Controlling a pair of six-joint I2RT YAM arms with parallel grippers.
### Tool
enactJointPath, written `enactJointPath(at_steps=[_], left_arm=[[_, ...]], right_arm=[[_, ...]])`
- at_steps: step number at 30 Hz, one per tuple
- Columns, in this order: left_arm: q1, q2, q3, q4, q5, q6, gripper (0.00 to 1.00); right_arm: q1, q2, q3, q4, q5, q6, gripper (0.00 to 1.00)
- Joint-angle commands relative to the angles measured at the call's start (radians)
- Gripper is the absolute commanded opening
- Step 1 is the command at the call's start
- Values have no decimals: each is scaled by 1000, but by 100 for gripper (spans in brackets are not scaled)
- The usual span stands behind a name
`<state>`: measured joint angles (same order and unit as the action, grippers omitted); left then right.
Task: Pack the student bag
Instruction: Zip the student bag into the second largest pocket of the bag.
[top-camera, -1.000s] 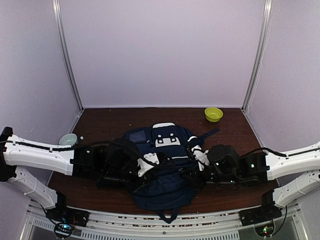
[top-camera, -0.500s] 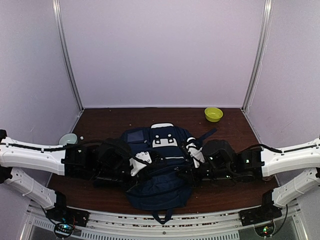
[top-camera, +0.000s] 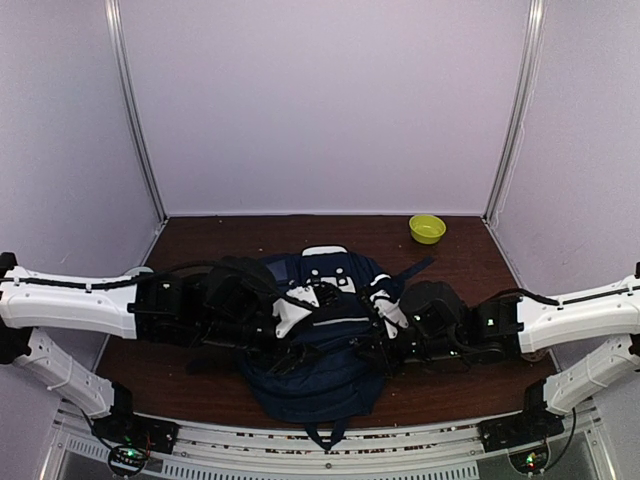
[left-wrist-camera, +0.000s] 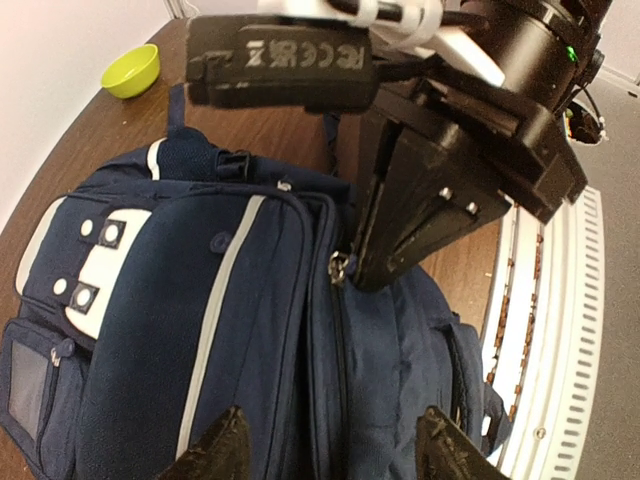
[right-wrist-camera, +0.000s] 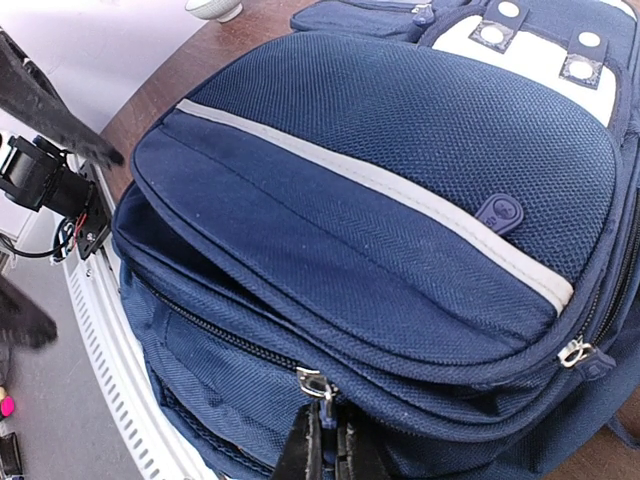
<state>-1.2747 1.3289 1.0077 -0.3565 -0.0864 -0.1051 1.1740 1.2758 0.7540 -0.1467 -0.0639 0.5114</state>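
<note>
Plainly, the weak point is the grip on the zip: the right hand (right-wrist-camera: 325, 440) is pinched shut on the small metal pull (right-wrist-camera: 312, 384) of the bag (top-camera: 320, 350), and a tab that thin could slip out of the fingertips if the pull is not in line with the teeth. A second risk, as I judge it, is that nothing pins the bag down. The left hand (left-wrist-camera: 330, 450) hangs over the front panel with its fingers spread about halfway and nothing between them, so a tug on the zip may drag the whole bag across the table (top-camera: 220, 240) rather than move the slider. Loose fabric sags under the front flap beside the zip and could catch in the slider. The bag lies flat in the middle of the table, its white buckle patch toward 12 o'clock and its lower end toward 6 o'clock, where a loop reaches the near edge, so a slide that way could tip it off. A green bowl (top-camera: 427, 228) sits well apart at about 1 o'clock. The left arm reaches in low from 9 o'clock, its wrist bent so the hand points down at the bag; the right arm comes in level from 3 o'clock, its fingers angled down onto the zip at the bag's right side. The two hands are close over the bag, and a careless move could knock them together.
</note>
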Motion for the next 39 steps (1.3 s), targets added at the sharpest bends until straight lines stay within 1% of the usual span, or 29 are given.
enactJointPath(at_steps=[1, 4, 10, 13, 14, 17, 19, 21, 29, 33, 39], left_arm=[[-14, 74, 77, 58, 51, 24, 58], [-17, 119, 105, 58, 59, 35, 59], [-17, 209, 155, 52, -15, 45, 58], [-17, 245, 171, 57, -27, 51, 56], [-17, 256, 173, 59, -26, 51, 52], [-17, 275, 172, 65, -28, 51, 33], [-17, 268, 158, 79, -35, 55, 19], [-17, 254, 144, 85, -46, 61, 0], [-17, 169, 69, 60, -79, 57, 0], [-17, 118, 35, 39, -100, 42, 0], [-17, 47, 0, 21, -83, 25, 0]], right_arm=[[-17, -2, 6, 43, 25, -16, 0], [-18, -13, -2, 48, 25, -16, 0], [-16, -37, -16, 50, 28, -17, 0], [-17, -47, -23, 51, 29, -17, 0], [-16, -52, -24, 51, 30, -17, 0], [-17, -68, -30, 47, 33, -17, 0], [-16, -79, -33, 39, 40, -17, 0], [-16, -92, -32, 22, 49, -19, 0], [-28, -151, -42, -76, 125, -40, 0], [-54, -165, -56, -117, 127, -37, 0], [-93, -153, -58, -140, 113, -35, 0]])
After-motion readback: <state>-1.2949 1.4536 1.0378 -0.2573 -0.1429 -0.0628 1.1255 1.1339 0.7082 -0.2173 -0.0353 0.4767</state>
